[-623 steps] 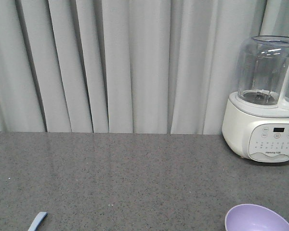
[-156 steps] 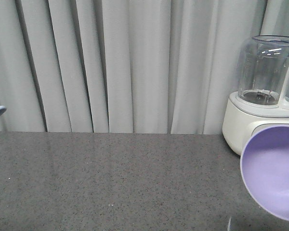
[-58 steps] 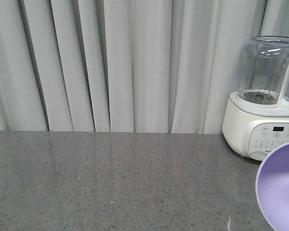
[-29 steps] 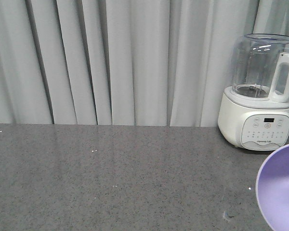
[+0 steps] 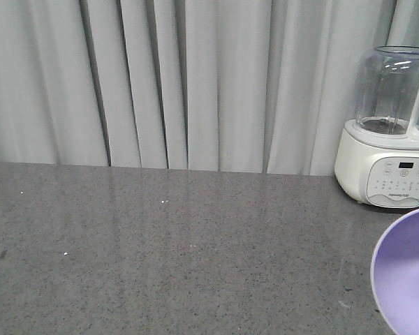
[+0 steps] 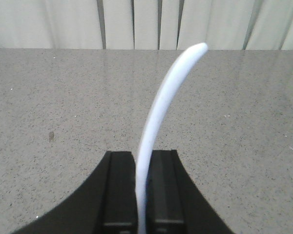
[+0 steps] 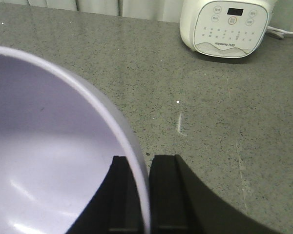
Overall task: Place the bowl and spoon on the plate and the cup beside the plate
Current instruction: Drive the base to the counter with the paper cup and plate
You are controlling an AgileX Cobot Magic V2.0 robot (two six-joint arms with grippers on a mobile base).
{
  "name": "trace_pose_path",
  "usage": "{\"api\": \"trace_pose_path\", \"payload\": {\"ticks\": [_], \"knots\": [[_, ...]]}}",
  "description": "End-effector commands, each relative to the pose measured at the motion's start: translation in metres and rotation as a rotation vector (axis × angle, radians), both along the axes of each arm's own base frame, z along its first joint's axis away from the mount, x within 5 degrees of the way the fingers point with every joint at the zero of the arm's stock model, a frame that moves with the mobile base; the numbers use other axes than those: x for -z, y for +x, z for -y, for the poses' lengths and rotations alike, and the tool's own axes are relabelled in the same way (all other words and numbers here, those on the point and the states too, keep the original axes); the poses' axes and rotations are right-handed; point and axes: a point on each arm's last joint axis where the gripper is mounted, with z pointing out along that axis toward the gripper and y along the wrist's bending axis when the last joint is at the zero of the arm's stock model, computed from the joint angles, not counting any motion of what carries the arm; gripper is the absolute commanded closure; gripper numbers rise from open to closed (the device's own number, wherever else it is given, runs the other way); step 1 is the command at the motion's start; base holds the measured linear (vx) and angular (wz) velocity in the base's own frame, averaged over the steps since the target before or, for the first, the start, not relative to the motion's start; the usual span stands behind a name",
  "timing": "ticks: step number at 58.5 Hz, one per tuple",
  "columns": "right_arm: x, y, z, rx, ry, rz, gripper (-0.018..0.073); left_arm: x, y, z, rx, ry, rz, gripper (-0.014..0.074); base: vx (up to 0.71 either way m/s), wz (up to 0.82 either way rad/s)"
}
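The left gripper (image 6: 142, 168) is pinching the spoon (image 6: 158, 105) at lower centre, handle arcing upward, likely for carrying to the plate. The right gripper (image 7: 139, 170) is clamping the bowl (image 7: 49, 146) by its rim at lower left. The bowl is tilted and is holding nothing. Plate and cup are showing in no view.

A grey speckled countertop (image 5: 195, 251) fills the lower half of the front view, its matte surface showing no reflection of the folds behind it. Pale grey pleated curtains (image 5: 195, 84) hang along the whole back edge, from 9 o'clock to 3 o'clock. At 2 o'clock stands a white kitchen appliance (image 5: 391, 132) with a clear jug on top (button panel facing forward). The light is soft and even.
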Motion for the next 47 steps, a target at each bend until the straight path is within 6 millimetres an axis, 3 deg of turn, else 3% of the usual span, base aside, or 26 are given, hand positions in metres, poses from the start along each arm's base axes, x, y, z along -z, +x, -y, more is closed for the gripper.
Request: {"api": "trace_pose_path", "payload": {"ticks": [1,47], "knots": [[-0.0164,0.0008,0.0008,0.008,-0.007,0.115,0.0572,-0.0176,-0.0002,0.0005,0.002,-0.029,0.114,0.0596,-0.13,0.08],[-0.0164,0.0008,0.0010,0.009,-0.010,0.115,0.0571,-0.0176,-0.0002,0.0005,0.002,-0.029,0.114,0.0593,-0.08,-0.07]]}}
